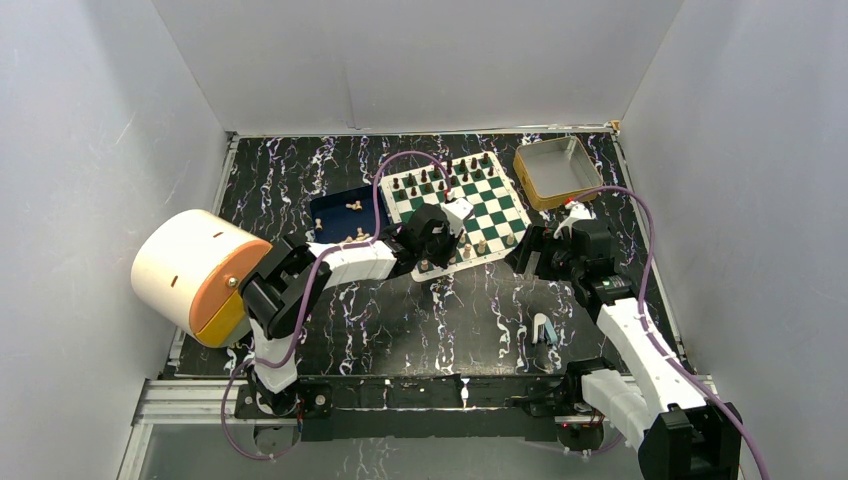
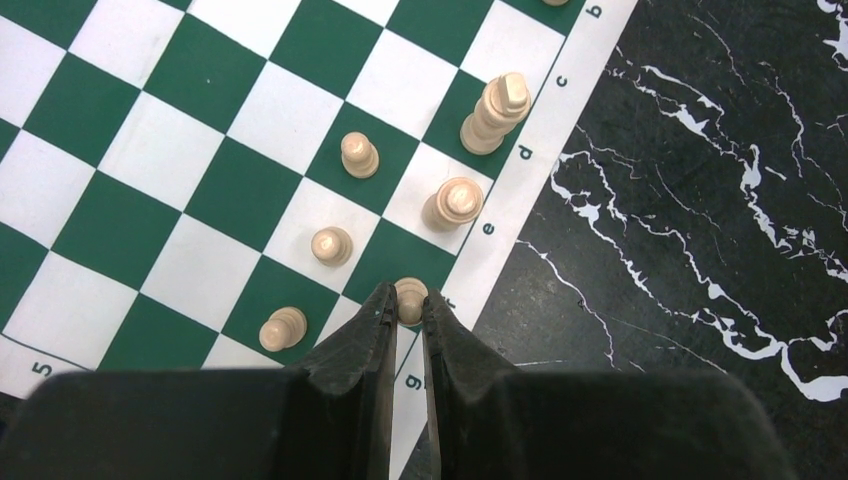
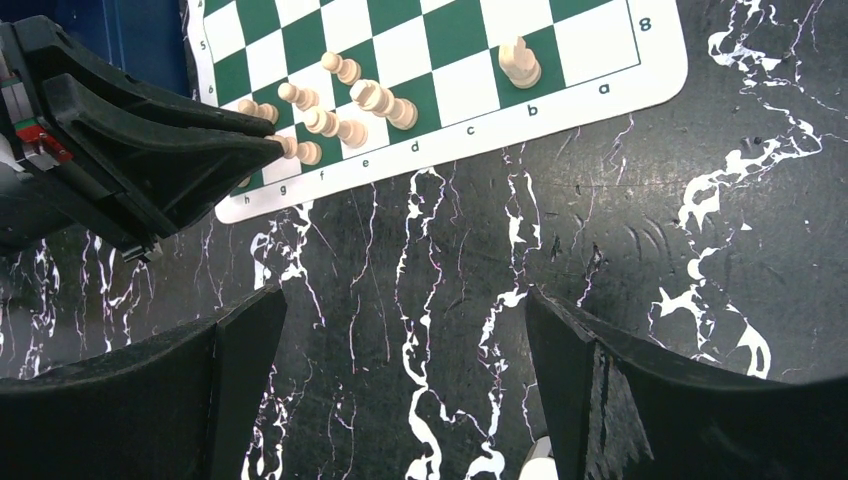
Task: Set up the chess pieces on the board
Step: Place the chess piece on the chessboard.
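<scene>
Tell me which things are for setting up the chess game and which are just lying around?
For the job: cream chess pieces, the board, blue tray with more pieces, left gripper pinching one.
Just lying about: yellow-rimmed tin, big cream-and-orange drum.

Setting: robotics lab test cell, not domestic.

Evidence:
- plain white panel walls [image 1: 400, 60] boxing in work area on three sides
- black marble-pattern tabletop [image 1: 400, 320]
- aluminium rail [image 1: 190, 400] along near edge
- left arm [image 1: 340, 262] and right arm [image 1: 640, 340] mounted side by side at that edge
- purple cable [image 1: 408, 154] looped loose in open
- props include board [image 1: 500, 215], chess pieces [image 2: 332, 245]
</scene>
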Robot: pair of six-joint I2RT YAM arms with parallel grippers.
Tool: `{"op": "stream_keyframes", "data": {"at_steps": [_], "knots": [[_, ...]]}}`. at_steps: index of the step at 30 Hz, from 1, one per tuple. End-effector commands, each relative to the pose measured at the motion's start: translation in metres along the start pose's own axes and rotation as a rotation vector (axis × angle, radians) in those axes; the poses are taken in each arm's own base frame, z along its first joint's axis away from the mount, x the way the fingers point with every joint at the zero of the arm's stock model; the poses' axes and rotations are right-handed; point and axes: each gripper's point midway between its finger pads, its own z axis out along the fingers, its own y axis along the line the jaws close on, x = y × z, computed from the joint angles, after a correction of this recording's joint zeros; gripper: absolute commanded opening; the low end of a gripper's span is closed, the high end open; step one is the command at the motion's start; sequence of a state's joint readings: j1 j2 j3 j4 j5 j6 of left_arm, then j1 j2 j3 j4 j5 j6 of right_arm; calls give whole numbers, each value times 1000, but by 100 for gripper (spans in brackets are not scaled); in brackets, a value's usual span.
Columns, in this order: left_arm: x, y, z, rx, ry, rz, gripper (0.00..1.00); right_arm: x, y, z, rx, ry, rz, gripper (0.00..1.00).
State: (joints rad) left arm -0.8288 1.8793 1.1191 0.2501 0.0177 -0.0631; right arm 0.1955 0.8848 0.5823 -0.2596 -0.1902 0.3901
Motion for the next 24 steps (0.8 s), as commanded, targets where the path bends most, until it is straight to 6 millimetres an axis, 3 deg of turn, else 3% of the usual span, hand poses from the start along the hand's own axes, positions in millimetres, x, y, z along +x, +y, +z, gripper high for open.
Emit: {"op": "stream_keyframes", "data": {"at_steps": [1,16,24], "knots": [[6,-2,3,1,3,3,5,-27,13,-6,-42,-87,-21,99],[-4,-3,-1,4,-32,10,0,-27,17,-5,-71,-97,-15,99],[-11,6,-6,-50,-65,2,0,-22,18,-2,-88,-88,5,99]]}}
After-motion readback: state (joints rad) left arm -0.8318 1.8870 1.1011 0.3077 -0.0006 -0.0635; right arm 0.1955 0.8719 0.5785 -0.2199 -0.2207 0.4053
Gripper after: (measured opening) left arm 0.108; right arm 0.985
